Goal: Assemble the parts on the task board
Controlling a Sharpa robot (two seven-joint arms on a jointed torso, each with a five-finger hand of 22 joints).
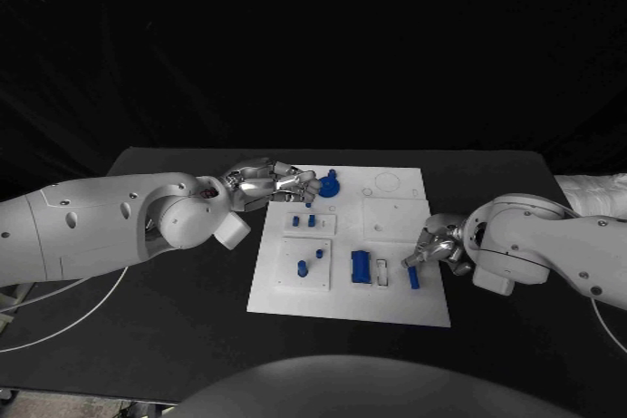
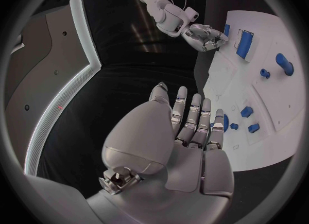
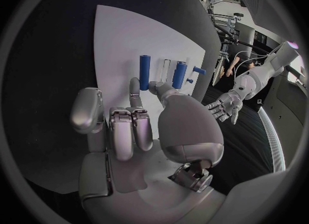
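The white task board [image 1: 392, 209] lies mid-table. My left hand [image 1: 274, 184] hovers at its far left corner with its fingers stretched out and nothing in them [image 2: 190, 131]; the fingertips reach a round blue knob [image 1: 330, 185] [image 2: 223, 125]. My right hand [image 1: 438, 246] is at the board's right edge. Its thumb and one finger pinch the far end of a blue cylinder [image 1: 414, 277] [image 3: 144, 69], which lies low over the board; the other fingers [image 3: 132, 131] are curled in. A blue block [image 1: 360, 267] [image 3: 179, 74] stands beside a white slot [image 1: 381, 271].
Two small blue pieces [image 1: 303, 221] sit in the upper left plate, and two blue pegs [image 1: 310, 260] stand in the plate below. The board's far right part [image 1: 392, 196] shows bare recesses. Black table [image 1: 170, 291] surrounds the board.
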